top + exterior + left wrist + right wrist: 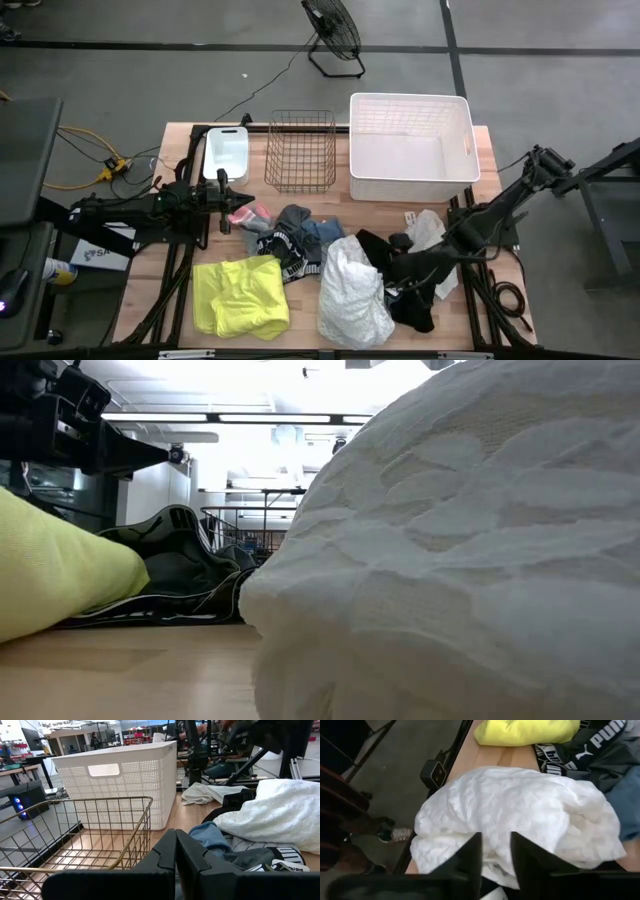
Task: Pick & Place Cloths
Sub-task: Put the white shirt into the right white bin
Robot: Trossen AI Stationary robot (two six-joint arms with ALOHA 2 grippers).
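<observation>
Table edge [120,680] behind white cloth [470,560]; right pincer [495,855] apparently slightly spread.

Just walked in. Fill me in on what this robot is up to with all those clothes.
Two arms are sorting a pile of cloths on the table. The right pincer, slightly open, is above the white cloth beside the black cloth. The left pincer is shut and empty, near the wire basket. The neon-yellow cloth lies untouched at the front. Both the wire basket and the large white tub look empty, so nothing appears placed yet.
</observation>
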